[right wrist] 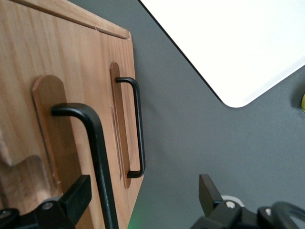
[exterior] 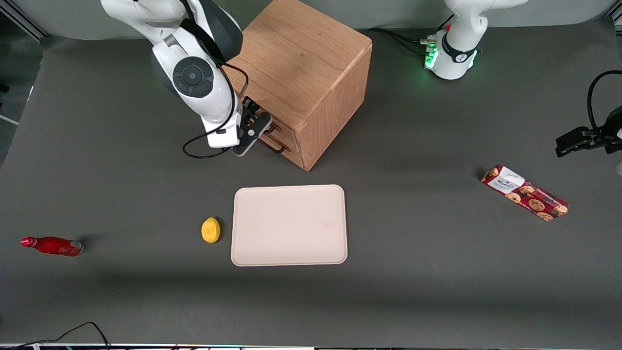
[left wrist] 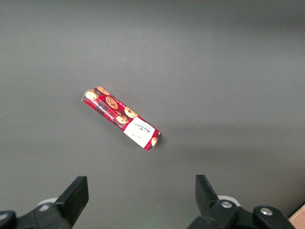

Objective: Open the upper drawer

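Gripper point(exterior: 253, 131), jaws wide, straddles the upper drawer point(right wrist: 57, 143) handle point(right wrist: 95, 157) upper-center of front view; arm hides drawer front.

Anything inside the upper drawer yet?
Cannot tell: the upper drawer looks shut, its front flush with the cabinet, so its inside is hidden. Only its black bar handle shows, with the open gripper around it.
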Controlling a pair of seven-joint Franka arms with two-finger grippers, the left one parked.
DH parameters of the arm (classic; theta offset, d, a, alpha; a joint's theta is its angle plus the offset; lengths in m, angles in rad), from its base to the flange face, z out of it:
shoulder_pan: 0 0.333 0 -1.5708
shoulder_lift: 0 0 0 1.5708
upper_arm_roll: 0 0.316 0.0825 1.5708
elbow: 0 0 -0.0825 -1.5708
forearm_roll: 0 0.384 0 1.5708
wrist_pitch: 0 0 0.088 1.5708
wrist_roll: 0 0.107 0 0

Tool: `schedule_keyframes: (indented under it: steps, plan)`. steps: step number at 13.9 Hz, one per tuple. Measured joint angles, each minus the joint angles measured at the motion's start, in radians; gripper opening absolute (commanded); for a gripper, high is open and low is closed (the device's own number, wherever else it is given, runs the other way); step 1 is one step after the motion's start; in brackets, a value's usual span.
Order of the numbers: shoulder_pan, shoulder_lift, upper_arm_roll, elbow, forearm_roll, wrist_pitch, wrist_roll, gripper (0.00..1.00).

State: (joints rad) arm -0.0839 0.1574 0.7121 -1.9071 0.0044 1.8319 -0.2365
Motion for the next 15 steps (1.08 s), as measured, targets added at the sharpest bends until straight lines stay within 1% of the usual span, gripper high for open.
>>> schedule_keyframes:
  steps: [10, 15]
  plan:
    - [-0.001, 0.001, -0.026, -0.074, 0.018, 0.077, -0.069, 1.0]
    - [-0.002, 0.0, -0.05, -0.081, 0.027, 0.093, -0.086, 1.0]
